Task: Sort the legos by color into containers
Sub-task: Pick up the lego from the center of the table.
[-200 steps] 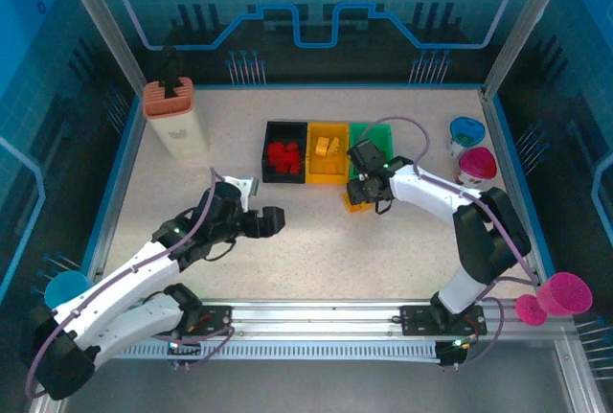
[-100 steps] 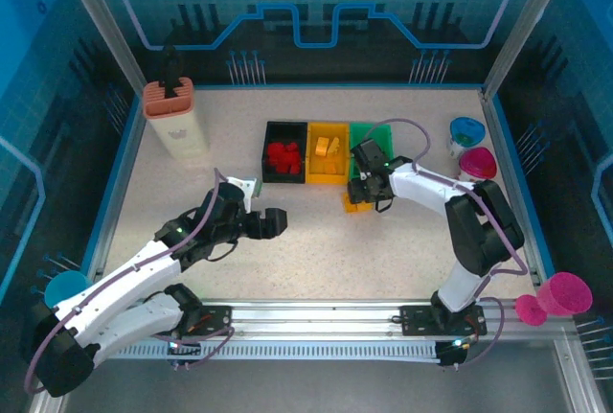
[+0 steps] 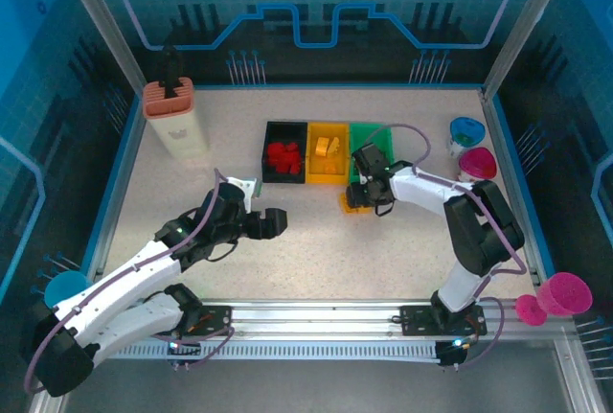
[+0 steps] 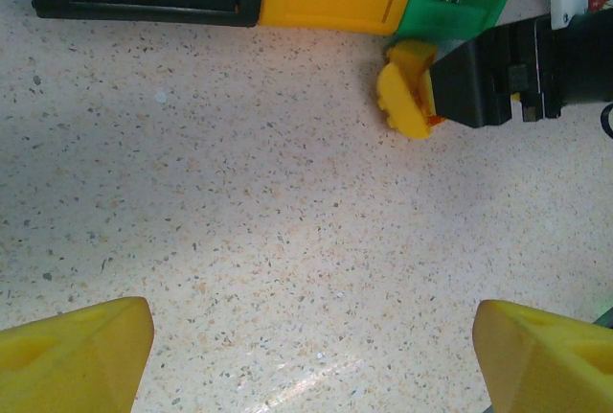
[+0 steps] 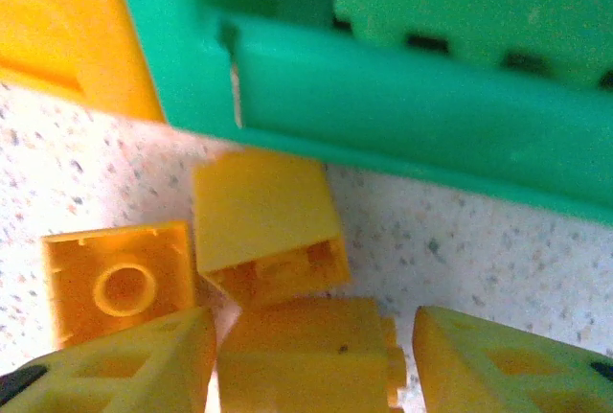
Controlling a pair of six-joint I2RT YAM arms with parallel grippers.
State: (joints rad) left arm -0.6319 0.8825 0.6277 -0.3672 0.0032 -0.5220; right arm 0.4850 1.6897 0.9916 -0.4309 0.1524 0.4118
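Yellow lego [image 5: 306, 351] sits between the right gripper's [image 5: 314, 386] fingertips, near green bin [image 5: 402, 97].

You worked in a robot lab cell.
An aluminium frame [image 3: 96, 34], blue printed panels [image 3: 316, 11] and a speckled bench [image 3: 316, 250] showed it.

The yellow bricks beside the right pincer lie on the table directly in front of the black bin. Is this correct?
Not quite. The yellow bricks beside the right pincer lie on the table directly in front of the green bin, not the black bin. The right wrist view shows the green wall just behind them.
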